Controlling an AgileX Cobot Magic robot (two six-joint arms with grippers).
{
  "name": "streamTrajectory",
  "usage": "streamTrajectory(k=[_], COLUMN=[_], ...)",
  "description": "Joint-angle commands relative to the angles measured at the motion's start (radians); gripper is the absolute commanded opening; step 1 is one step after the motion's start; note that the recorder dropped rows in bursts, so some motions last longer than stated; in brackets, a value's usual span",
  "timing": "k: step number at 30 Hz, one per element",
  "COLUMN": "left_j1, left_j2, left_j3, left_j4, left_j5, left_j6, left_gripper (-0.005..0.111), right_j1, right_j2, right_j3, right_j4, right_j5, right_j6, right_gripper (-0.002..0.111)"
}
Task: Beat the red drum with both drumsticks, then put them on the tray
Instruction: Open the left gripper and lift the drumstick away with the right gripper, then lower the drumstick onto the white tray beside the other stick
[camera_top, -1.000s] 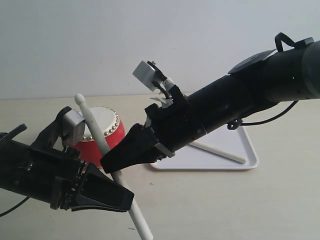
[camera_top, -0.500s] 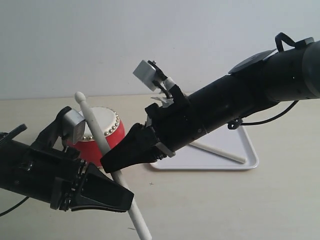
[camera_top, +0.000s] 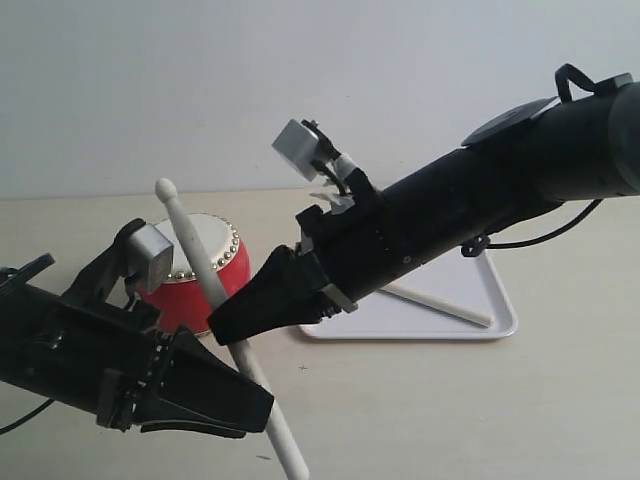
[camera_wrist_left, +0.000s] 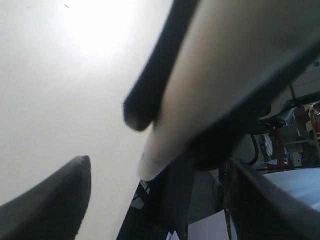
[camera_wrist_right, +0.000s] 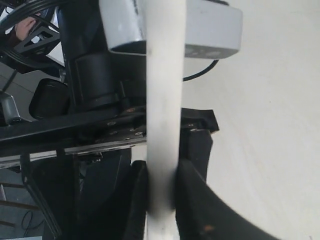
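Right gripper (camera_top: 222, 326) pinches one drumstick (camera_top: 196, 256) just beside the red drum (camera_top: 185, 302); left gripper (camera_top: 250, 412), jaws spread, sits near the drum by the same stick's lower end; other drumstick (camera_top: 440, 306) lies on the tray (camera_top: 503, 303).

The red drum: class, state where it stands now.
Exterior view, left of centre: the red drum stands partly behind the left arm, left of the tray.

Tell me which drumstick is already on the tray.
The flat drumstick behind the right arm, on the tray; the slanting drumstick sits in the right gripper.
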Motion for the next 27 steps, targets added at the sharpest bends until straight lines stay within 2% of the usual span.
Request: streamTrajectory(k=[1,8,12,14,17,19,21,22,27], left_j1=[0.003,0.003,0.01,0.03,0.083,0.119,0.145,0.157,0.174], left_j2=[0.002,0.002,0.002,0.002,0.002,0.002,0.002,0.002,0.002], left_j3=[-0.005,-0.033,-0.055,-0.055,-0.055,-0.055,-0.055,-0.055,-0.055], left_j4=[-0.003,-0.001,0.023,0.023,0.034,0.043,0.046,0.046,0.037], left_j5=[0.008,0.008,0.008,0.008,0.008,0.008,0.008,0.008,0.008], left_j6=[0.035,0.044,0.044,0.04,0.011,0.002,-0.009,-0.016,-0.053], left_gripper=[0.072,0.071,0.071,0.067,0.046,0.026,0.006,0.0,0.0], right_j1=[-0.073,-0.245,-0.341,-0.367,-0.372,-0.37,-0.37,-0.37,-0.349], right_j2=[0.0,-0.063,-0.068,-0.061,-0.019,0.027,0.09,0.115,0.233], right_j3=[-0.011,-0.011,-0.075,-0.133,-0.254,-0.337,-0.421,-0.455,-0.53], right_j4=[0.01,-0.029,-0.279,-0.435,-0.749,-0.947,-1.065,-1.097,-1.282], right_j5=[0.047,0.047,-0.025,-0.089,-0.114,-0.09,-0.038,-0.02,-0.019], right_j6=[0.009,0.081,0.242,0.331,0.515,0.609,0.642,0.642,0.562], right_gripper=[0.0,0.0,0.0,0.0,0.0,0.0,0.0,0.0,0.0])
